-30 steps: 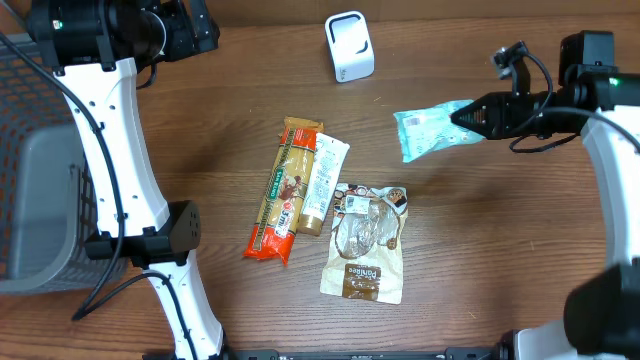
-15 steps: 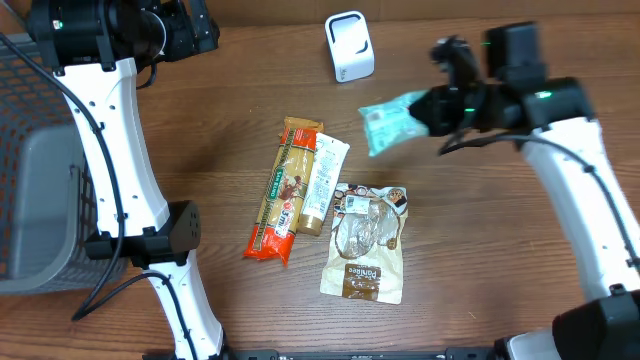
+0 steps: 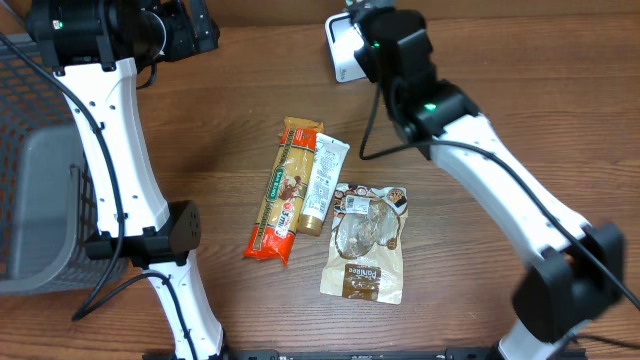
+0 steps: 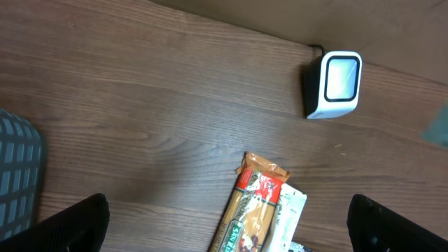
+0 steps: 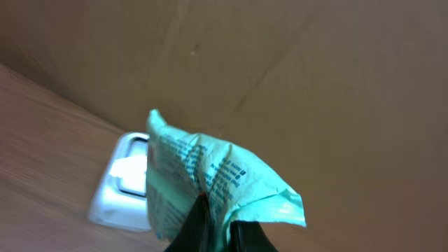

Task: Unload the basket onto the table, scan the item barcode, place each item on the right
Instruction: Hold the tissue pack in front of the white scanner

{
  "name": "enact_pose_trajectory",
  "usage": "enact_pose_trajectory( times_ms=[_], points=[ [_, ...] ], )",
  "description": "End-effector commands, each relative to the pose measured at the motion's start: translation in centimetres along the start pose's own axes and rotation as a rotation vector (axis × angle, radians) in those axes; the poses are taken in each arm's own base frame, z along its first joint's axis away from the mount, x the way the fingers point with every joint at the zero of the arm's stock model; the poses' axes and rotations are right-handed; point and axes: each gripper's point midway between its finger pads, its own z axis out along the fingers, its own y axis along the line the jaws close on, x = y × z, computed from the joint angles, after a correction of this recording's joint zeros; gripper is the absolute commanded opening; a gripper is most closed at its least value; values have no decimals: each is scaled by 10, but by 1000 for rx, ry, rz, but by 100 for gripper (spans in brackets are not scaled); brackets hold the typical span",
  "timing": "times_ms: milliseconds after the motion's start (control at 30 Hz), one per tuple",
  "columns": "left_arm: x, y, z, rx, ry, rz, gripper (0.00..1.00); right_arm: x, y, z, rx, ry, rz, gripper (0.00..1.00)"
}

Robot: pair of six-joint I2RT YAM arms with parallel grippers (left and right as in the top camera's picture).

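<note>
Packet (image 5: 210, 178) pinched in closed right gripper (image 5: 213, 234), held just over scanner (image 5: 122, 175). Left gripper (image 4: 227, 210) spread wide, empty, well apart from both. Judged pick-up and carry done, scan under way, read unconfirmed. Not yet done: barcode read, packet set down.

Occlusions and cut-offs, three views.

Right wrist: right pincer (image 5: 217, 222) cropped by the bottom edge, only the finger ends show. The green packet (image 5: 203, 175) hides part of the white scanner (image 5: 122, 185), and its print is too blurred to read. Overhead: right arm (image 3: 420, 90) covers the pincer, the packet and one side of the scanner. The grey basket (image 3: 30, 200) runs off the left edge. Left wrist: left pincer (image 4: 227, 206) shows only dark finger ends in the bottom corners. The snack bar (image 4: 248, 210) is cut by the bottom edge. A teal smear (image 4: 438, 129) at the right edge cannot be identified.
</note>
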Motion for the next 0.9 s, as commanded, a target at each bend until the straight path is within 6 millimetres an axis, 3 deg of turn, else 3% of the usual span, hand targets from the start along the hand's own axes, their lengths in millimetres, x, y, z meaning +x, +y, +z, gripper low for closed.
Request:
enact_pose_trajectory(
  times_ms=[0,200,467,600,867],
  points=[
    [0,-4,-9,2,-19,10,99,3,-3,26,102,-7,-309,4],
    [0,-4,-9,3,-19,10,99,7,20,74,211,-111,-489,4],
    [0,-4,-9,3,-18,11,100,28,48,105,286,-170,-672,4],
    [0,-4,-9,3,-19,11,100,38,58,111,250,-164,-693,4],
    [0,-4,-9,3,-18,11,99,36,62,111,234,-183,-698,4]
  ],
)
